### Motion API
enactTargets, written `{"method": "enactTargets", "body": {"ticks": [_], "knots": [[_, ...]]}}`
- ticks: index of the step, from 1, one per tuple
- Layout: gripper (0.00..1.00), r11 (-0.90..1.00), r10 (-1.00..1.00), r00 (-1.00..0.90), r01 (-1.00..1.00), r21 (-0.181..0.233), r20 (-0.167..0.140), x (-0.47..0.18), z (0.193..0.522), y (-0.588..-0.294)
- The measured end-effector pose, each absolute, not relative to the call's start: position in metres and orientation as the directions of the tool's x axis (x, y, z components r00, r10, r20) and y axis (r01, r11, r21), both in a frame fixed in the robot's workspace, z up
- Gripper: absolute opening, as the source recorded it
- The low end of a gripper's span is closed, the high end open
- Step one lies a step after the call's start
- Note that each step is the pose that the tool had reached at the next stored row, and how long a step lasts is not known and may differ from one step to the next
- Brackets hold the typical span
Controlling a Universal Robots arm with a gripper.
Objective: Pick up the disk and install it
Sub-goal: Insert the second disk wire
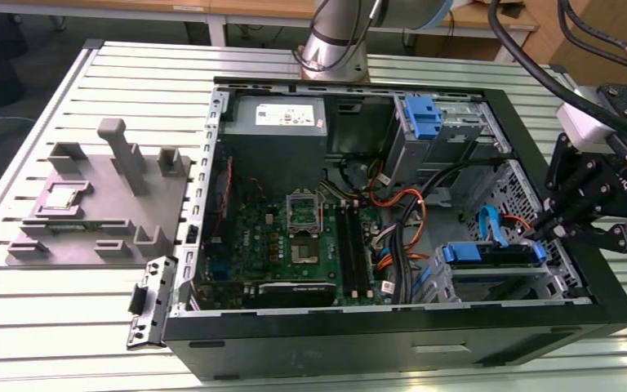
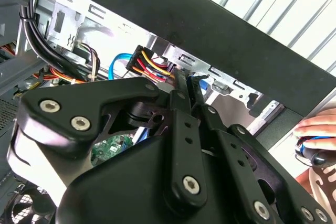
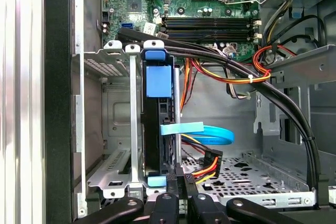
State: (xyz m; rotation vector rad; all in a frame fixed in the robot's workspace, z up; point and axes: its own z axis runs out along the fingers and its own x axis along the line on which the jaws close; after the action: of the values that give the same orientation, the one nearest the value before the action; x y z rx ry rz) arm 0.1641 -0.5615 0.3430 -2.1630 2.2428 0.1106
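Note:
The disk [image 1: 489,254], a dark drive framed by a bright blue bracket, sits on edge in the metal cage at the case's near corner on the exterior view's right. In the first wrist view the disk [image 3: 159,82] stands between the cage walls, with a light blue data cable and a red-yellow-black power plug beside it. My black gripper [image 1: 539,234] hangs over the case's wall on that side, tips down at the disk's cable end. The fingers look pressed together in both wrist views [image 3: 182,186] [image 2: 189,85]. Whether they pinch the bracket's edge is hidden.
The open black case [image 1: 401,343] lies on a slatted table. Inside are the motherboard [image 1: 291,237], a grey power supply [image 1: 278,117], a second blue-handled bay [image 1: 423,118] and thick cable bundles [image 3: 294,114]. A grey fixture [image 1: 95,204] stands beside the case. A person's hand [image 2: 315,129] rests just outside the wall.

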Motion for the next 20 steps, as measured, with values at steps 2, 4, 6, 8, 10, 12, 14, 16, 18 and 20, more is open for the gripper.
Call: {"method": "enactTargets", "body": {"ticks": [2, 4, 6, 8, 10, 12, 14, 16, 18, 20], "knots": [[0.16, 0.035, -0.997, -0.037, -0.999, 0.034, -0.067, 0.164, 0.343, -0.562], [0.16, 0.035, -0.997, -0.037, -0.999, 0.032, -0.068, 0.163, 0.343, -0.562], [0.16, 0.035, -0.997, -0.037, -0.999, 0.028, -0.07, 0.161, 0.343, -0.562], [0.16, 0.035, -0.997, -0.036, -0.999, 0.022, -0.075, 0.158, 0.343, -0.562], [0.16, 0.035, -0.996, -0.036, -0.999, 0.017, -0.078, 0.155, 0.343, -0.562], [0.16, 0.035, -0.996, -0.035, -0.999, 0.011, -0.08, 0.152, 0.343, -0.564], [0.16, 0.035, -0.996, -0.035, -0.999, 0.005, -0.082, 0.15, 0.343, -0.565], [0.16, 0.035, -0.996, -0.035, -0.999, 0.0, -0.083, 0.147, 0.343, -0.567], [0.16, 0.035, -0.996, -0.034, -0.999, -0.005, -0.084, 0.145, 0.343, -0.57], [0.16, 0.035, -0.996, -0.034, -0.999, -0.009, -0.084, 0.143, 0.343, -0.572]]}}
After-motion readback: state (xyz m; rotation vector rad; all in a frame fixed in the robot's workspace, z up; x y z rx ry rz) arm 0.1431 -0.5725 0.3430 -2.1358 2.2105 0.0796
